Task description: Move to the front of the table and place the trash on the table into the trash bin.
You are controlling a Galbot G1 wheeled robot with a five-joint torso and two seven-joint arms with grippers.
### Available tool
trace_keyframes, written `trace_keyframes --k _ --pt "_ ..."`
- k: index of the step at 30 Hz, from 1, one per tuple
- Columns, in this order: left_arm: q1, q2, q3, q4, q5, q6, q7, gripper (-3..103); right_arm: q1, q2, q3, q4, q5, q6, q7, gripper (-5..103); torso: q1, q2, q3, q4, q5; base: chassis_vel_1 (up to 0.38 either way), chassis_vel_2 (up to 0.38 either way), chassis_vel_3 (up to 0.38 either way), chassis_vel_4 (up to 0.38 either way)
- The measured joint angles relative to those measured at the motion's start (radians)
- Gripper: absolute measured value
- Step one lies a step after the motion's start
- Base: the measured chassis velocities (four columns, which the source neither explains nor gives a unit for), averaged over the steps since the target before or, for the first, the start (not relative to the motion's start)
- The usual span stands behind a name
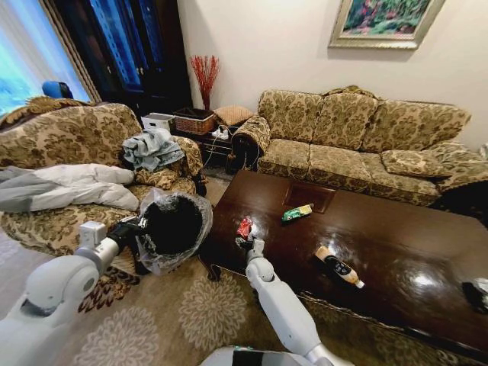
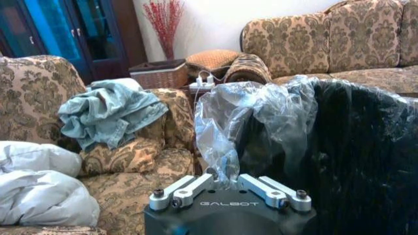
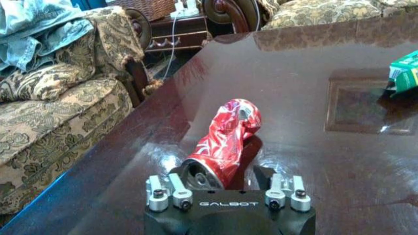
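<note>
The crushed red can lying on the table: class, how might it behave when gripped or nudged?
The red can is dented and twisted, so it probably yields further under squeeze. Lying on its side on the glossy table, it may skid rather than roll cleanly. The right pincer straddles its open end; it likely feels light.

Right claw (image 3: 227, 182) fingertips hidden under the red can (image 3: 223, 143) end; grip unclear. Left claw (image 2: 228, 182) tips buried in the trash bin (image 2: 353, 161) bag plastic; bin wall cut by frame edge right of that claw. Green wrapper (image 3: 406, 72) beyond right claw cut off at edge. Silvery can (image 1: 479, 293), far right of right claw, cropped. Bottle (image 1: 339, 267) label unreadable. Table (image 1: 396, 252) far corner out of frame.
</note>
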Motion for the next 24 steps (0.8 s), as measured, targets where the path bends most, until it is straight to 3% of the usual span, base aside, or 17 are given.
trace_keyframes --k 10,12,13,16,24 --pt "0.0 -0.001 0.002 0.0 0.002 -0.004 0.008 2 -0.007 -0.021 -0.014 0.002 -0.01 0.008 0.004 41 0.0 0.0 0.0 0.0 0.0 0.0 0.0 0.0 0.0" --pt "0.0 -0.002 0.003 0.0 0.002 -0.005 0.009 2 -0.007 -0.022 -0.014 0.004 -0.01 0.008 0.004 41 0.0 0.0 0.0 0.0 0.0001 0.0 0.0 0.0 0.0" --pt "0.001 -0.003 0.003 -0.001 0.002 -0.005 0.009 2 -0.007 -0.026 -0.013 0.008 -0.01 0.01 0.005 33 0.0 0.0 0.0 0.0 0.0001 0.0 0.0 0.0 0.0" --pt "0.002 -0.003 0.003 -0.001 0.003 -0.006 0.009 2 -0.007 -0.033 -0.013 0.013 -0.009 0.013 0.006 27 0.0 0.0 0.0 0.0001 0.0 0.0 0.0 0.0 0.0" --pt "0.0 -0.003 0.003 -0.011 0.002 -0.009 0.01 2 -0.031 -0.067 -0.012 0.074 -0.036 0.029 0.01 21 0.0 0.0 0.0 0.0001 0.0001 0.0 0.0 0.0 0.0"
